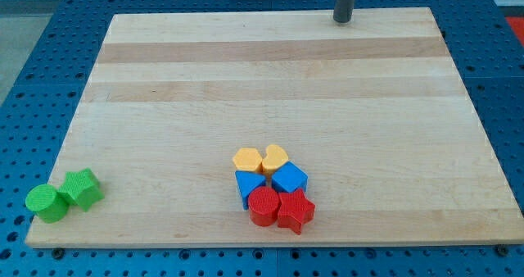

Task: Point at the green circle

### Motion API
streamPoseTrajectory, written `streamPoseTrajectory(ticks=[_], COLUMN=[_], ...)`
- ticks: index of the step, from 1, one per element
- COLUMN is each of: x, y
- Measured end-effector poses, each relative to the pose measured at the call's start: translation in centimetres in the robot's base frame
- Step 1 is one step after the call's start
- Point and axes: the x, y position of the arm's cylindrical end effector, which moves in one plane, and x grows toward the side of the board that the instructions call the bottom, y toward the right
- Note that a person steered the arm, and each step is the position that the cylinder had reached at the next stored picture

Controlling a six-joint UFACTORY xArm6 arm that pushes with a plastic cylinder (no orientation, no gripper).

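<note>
The green circle (46, 202) sits at the board's bottom left corner, half over the edge. A green star (82, 188) touches it on its right. My tip (342, 19) rests at the view's top, right of centre, far from both green blocks and from every other block.
A cluster lies at the bottom centre: a yellow hexagon (246, 159), a yellow heart (275, 156), a blue triangle (249, 185), a blue cube (289, 179), a red circle (264, 206) and a red star (296, 211). The wooden board (270, 80) lies on a blue perforated table (33, 72).
</note>
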Motion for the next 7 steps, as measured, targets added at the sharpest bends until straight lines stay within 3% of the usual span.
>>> streamPoseTrajectory(ticks=[1,3,6,7], x=[0.1,6.4,7.1,11.0], y=[0.0,3.1,5.2,9.0])
